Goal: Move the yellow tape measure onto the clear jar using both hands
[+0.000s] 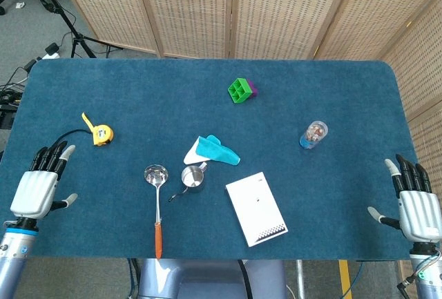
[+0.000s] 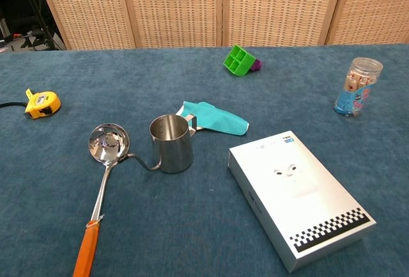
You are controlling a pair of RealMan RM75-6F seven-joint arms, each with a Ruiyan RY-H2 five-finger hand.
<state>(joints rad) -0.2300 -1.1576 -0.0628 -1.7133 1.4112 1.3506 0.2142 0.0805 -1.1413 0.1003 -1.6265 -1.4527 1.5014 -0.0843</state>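
- Wicker screens stand behind the desk (image 1: pixel 138 92), which wears a blue carpet-like cover.
- We see the yellow tape measure (image 1: pixel 102 134) at nine o'clock from the desk's middle, lying flat with a bit of yellow blade sticking out.
- We find the clear jar (image 1: pixel 313 134) upright at three o'clock, well apart from the tape measure.
- Our left hand (image 1: pixel 38 187) sits at the eight o'clock edge, fingers spread, holding nothing.
- Our right hand (image 1: pixel 416 207) sits at the four o'clock edge, fingers likewise apart and empty.
- Near the middle stand a steel pitcher (image 2: pixel 171 143), a ladle (image 2: pixel 102 171) with an orange handle, a teal cloth (image 2: pixel 213 118) and a white box (image 2: pixel 299 194).
- At twelve o'clock lies a green tray (image 1: pixel 239 90).
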